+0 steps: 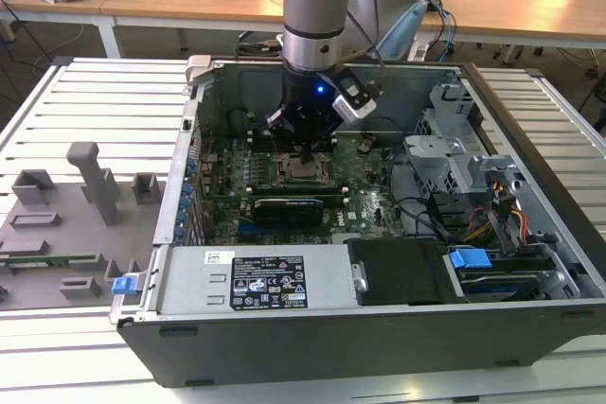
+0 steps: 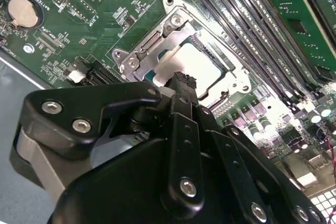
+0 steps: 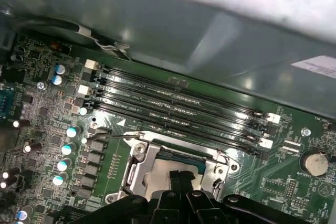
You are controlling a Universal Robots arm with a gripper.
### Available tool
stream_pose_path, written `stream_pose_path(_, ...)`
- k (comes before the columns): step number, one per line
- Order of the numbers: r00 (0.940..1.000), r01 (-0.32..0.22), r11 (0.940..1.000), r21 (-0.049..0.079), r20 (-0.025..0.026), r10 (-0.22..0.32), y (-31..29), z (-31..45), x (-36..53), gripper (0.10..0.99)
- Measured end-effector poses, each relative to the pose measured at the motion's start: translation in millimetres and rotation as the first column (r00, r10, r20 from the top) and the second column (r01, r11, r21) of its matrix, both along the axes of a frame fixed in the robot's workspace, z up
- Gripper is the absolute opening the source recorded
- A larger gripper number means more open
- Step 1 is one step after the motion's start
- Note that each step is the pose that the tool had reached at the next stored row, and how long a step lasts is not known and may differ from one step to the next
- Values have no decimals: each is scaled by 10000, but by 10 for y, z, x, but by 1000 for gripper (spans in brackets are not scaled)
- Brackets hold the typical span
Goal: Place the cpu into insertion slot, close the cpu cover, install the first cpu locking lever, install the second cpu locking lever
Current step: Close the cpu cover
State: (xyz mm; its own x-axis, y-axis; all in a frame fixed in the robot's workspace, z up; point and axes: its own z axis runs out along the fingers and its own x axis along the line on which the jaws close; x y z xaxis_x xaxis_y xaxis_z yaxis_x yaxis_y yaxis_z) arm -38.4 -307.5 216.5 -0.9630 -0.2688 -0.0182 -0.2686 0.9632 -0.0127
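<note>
Closely, the insertion slot [image 2: 223,59] is flanked by memory slots [image 3: 178,106], the case wall [image 3: 210,40] beyond. The seated cpu [image 2: 202,64] is found directly beneath the gripper [image 2: 182,80], whose fingers [image 3: 173,179] are drawn together on nothing.

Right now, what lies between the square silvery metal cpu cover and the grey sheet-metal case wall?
Long black memory slots, side by side, lie between the cpu cover and the case wall, in the first wrist view.

I see the cpu [image 2: 206,62] lying in the insertion slot [image 2: 224,62] right beneath my pincer [image 2: 181,80], the cpu cover [image 2: 152,38] framing it, and the memory slots [image 2: 239,22] running alongside, near the pincer.
</note>
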Motion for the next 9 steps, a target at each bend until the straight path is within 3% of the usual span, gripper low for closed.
stream_pose_path(8,9997,246,9997,4,0,-246,-97,-10,-12,106)
stream_pose_path(9,9995,329,9995,12,0,-329,-100,-13,-48,106)
